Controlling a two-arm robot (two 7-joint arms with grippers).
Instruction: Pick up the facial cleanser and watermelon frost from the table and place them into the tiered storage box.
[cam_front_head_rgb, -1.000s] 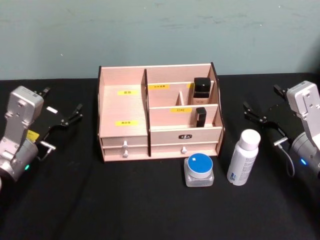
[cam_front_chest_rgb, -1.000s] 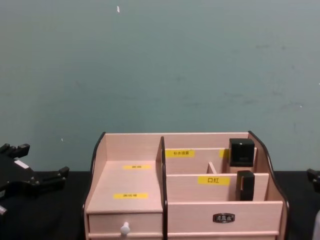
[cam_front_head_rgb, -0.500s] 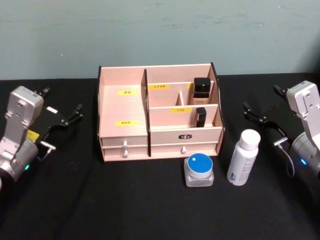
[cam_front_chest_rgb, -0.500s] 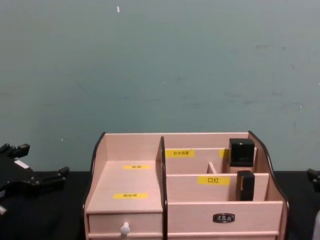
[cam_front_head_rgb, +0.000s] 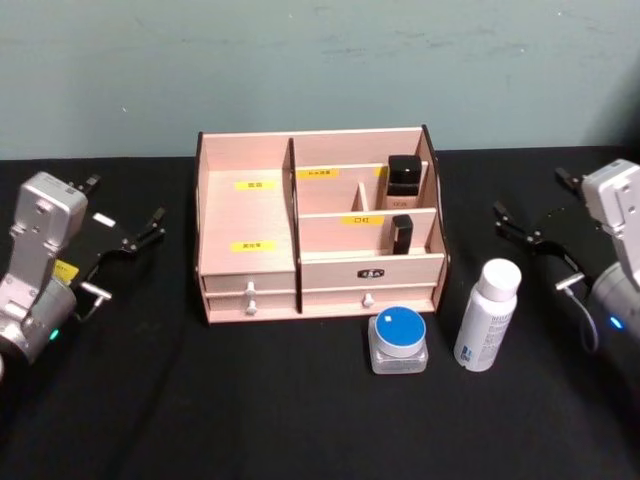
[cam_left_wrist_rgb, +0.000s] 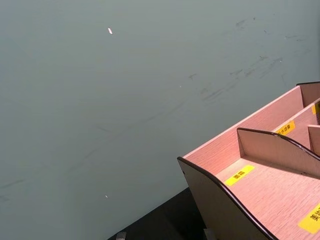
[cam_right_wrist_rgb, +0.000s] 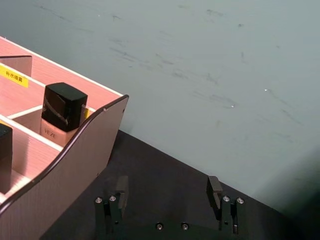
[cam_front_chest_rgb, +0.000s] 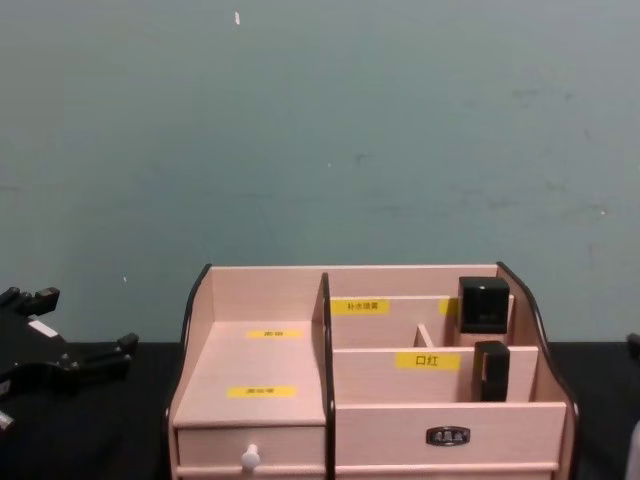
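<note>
The tiered storage box (cam_front_head_rgb: 246, 215) stands mid-table, pale wood with yellow labels and three small drawers; its front faces me in the chest view (cam_front_chest_rgb: 440, 412). A white bottle (cam_front_head_rgb: 487, 315) stands upright right of its front corner. A clear jar with a blue lid (cam_front_head_rgb: 398, 340) sits before the right drawer. Their labels are unreadable, so I cannot tell cleanser from watermelon frost. My left gripper (cam_front_head_rgb: 125, 205) hovers open left of the box, also seen in the chest view (cam_front_chest_rgb: 75, 325). My right gripper (cam_front_head_rgb: 535, 200) hangs open right of the box, behind the bottle, empty in its wrist view (cam_right_wrist_rgb: 167, 187).
A black-capped foundation bottle (cam_front_head_rgb: 403, 175) and a black lipstick (cam_front_head_rgb: 401, 234) occupy the box's right compartments. The wide left tiers (cam_left_wrist_rgb: 270, 185) hold nothing. Black cloth covers the table, with a teal wall close behind the box.
My right gripper has drifted slightly to the right, away from the box. The left arm, bottle and jar have not moved.
</note>
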